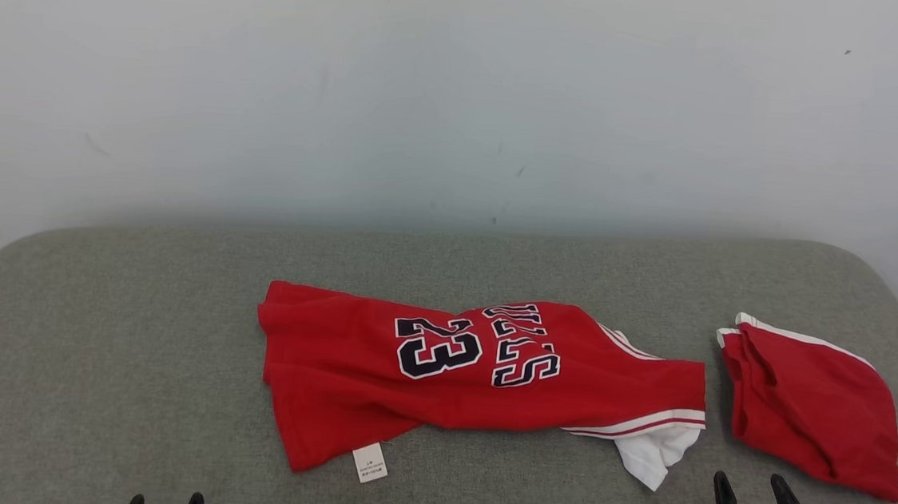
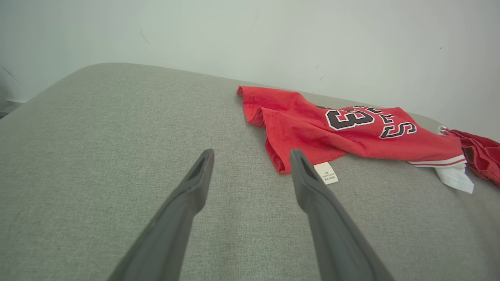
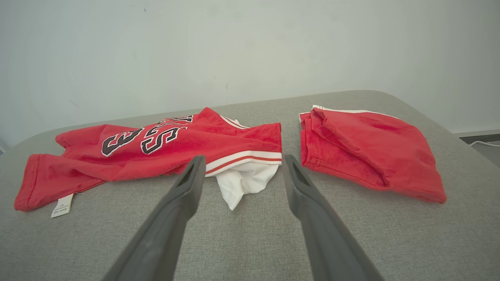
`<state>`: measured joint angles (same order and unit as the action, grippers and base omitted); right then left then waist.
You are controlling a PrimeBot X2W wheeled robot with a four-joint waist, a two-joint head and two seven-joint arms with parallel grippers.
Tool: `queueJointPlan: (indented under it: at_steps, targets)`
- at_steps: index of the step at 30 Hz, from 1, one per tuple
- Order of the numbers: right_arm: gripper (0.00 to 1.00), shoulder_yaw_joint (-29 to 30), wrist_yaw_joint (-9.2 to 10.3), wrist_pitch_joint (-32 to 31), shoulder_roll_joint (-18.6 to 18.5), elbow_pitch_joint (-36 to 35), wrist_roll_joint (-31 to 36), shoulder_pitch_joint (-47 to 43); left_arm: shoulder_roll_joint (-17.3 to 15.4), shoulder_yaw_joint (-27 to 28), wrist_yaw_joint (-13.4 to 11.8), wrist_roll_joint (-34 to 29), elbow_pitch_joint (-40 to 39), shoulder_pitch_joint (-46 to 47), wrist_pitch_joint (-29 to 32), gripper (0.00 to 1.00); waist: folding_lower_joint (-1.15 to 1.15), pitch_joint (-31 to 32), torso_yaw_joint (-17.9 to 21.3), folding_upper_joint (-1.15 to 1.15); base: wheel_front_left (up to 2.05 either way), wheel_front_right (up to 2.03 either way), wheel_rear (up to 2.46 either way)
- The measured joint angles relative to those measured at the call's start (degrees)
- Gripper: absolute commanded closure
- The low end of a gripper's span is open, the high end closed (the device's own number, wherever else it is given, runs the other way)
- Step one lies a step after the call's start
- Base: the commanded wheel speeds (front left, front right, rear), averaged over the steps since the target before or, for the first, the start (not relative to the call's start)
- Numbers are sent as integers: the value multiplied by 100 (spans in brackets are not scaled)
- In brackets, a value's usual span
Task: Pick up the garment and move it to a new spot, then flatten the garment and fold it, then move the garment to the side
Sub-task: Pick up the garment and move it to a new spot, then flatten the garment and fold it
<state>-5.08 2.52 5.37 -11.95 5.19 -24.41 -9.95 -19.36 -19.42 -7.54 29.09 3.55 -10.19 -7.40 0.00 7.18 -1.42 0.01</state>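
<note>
A pale wall [image 1: 462,85] stands behind the far edge of a grey fabric-covered worktop [image 1: 131,323] with rounded corners. The red jersey [image 1: 342,388] lies crumpled across the middle of the worktop, stretched from left to right and somewhat nearer the far edge than the front one. Its dark, white-edged 23 and lettering face up, turned sideways from the robot's side. A second red garment [image 1: 813,409] with white trim lies folded near the right edge, just beside the jersey's right end but apart from it, with bare grey cloth between them. The right hand [image 1: 748,477] is at the front edge near the right corner, its 2 dark fingers spread wide with nothing between them; in its wrist view they point toward the jersey's right end. The left hand [image 1: 165,500] shows at the front edge left of the middle, also wide and empty, aimed toward the jersey's left front corner. A white lining [image 1: 653,456] spills out below the striped band at the jersey's right end. A small white label [image 1: 369,462] pokes from the jersey's front left corner onto the worktop.
</note>
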Motion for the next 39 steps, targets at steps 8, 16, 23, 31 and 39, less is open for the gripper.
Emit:
queueJointPlan:
  at_steps: [8,16,23,31,39]
  targets:
    - [0,-18,-2,70,4,66,10,4,107,2,0,-42,-66,8,185,0,0,-28,-4,0,0,0,0]
    - [0,-31,-10,120,4,151,18,18,125,-1,0,-68,-88,8,292,0,0,-53,-17,0,0,0,0]
    - [0,-15,-19,108,-4,264,18,-2,268,-222,134,-56,27,174,487,0,0,-132,-41,0,0,0,0]
    - [0,-140,-53,-215,-110,627,91,318,390,-530,555,42,787,1201,907,0,0,-423,-137,0,0,0,0]
    - [0,-279,-52,-744,-159,868,133,1195,573,-757,815,42,1516,1858,1293,0,0,-843,-175,0,0,0,0]
